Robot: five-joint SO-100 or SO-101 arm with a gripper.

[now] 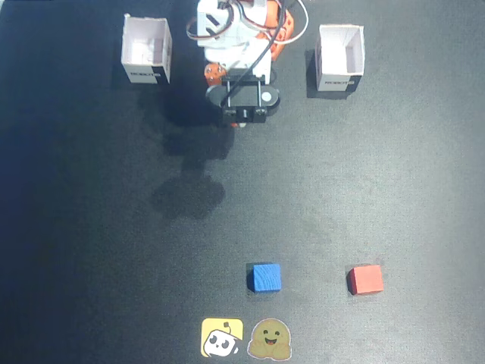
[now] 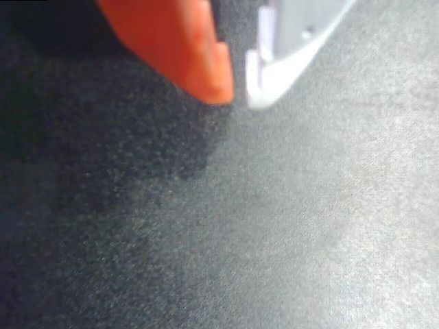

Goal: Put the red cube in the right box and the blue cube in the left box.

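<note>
The blue cube and the red cube lie apart near the bottom of the fixed view, red to the right of blue. The right box stands at the top left of that view. The left box stands at the top right. Both are open-topped and look empty. My gripper hangs folded under the arm at top centre, between the boxes and far from the cubes. In the wrist view the gripper has its orange finger and white finger almost touching, holding nothing, over bare dark mat.
The arm's white base with cables sits at the top centre. Two stickers, a yellow one and a brown one, lie at the bottom edge just below the blue cube. The surface is a dark mat.
</note>
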